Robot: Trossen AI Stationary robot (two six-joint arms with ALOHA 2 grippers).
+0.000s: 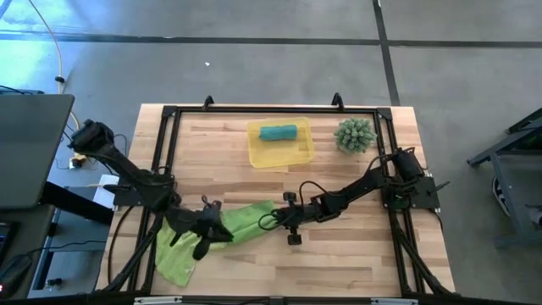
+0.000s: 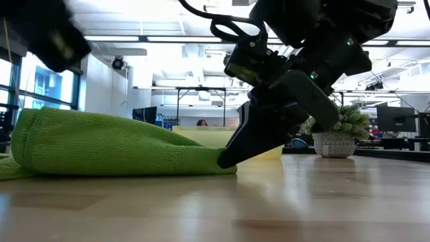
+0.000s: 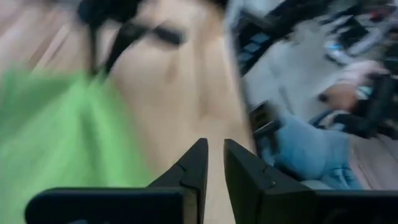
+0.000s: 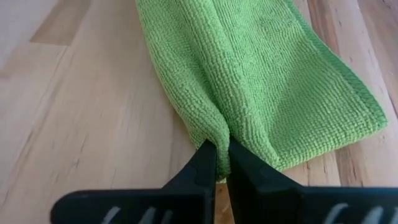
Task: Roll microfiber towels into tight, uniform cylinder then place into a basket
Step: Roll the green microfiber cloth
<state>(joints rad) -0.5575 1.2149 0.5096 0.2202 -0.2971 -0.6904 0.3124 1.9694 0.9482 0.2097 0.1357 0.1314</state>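
Right gripper (image 4: pixel 222 149) pinched shut on lime-green towel (image 4: pixel 261 81), near side of basket (image 1: pixel 281 154). Left gripper (image 3: pixel 214 163) slightly parted, empty, over same towel.

The wooden worktop (image 1: pixel 339 254) stands on a grey floor (image 1: pixel 254 68) crossed by dark seam lines. A black-framed window (image 2: pixel 40 87) sits at one side of the room — long ceiling light strips (image 2: pixel 175 39) run overhead. Beyond the worktop, dark monitors (image 2: pixel 393 119) and desks fill an open, white-walled room.

Rolled towel (image 1: pixel 278 132) in basket (image 1: pixel 303 153); plant (image 1: pixel 355 135) right; another towel (image 1: pixel 216 235) apparently nearer.
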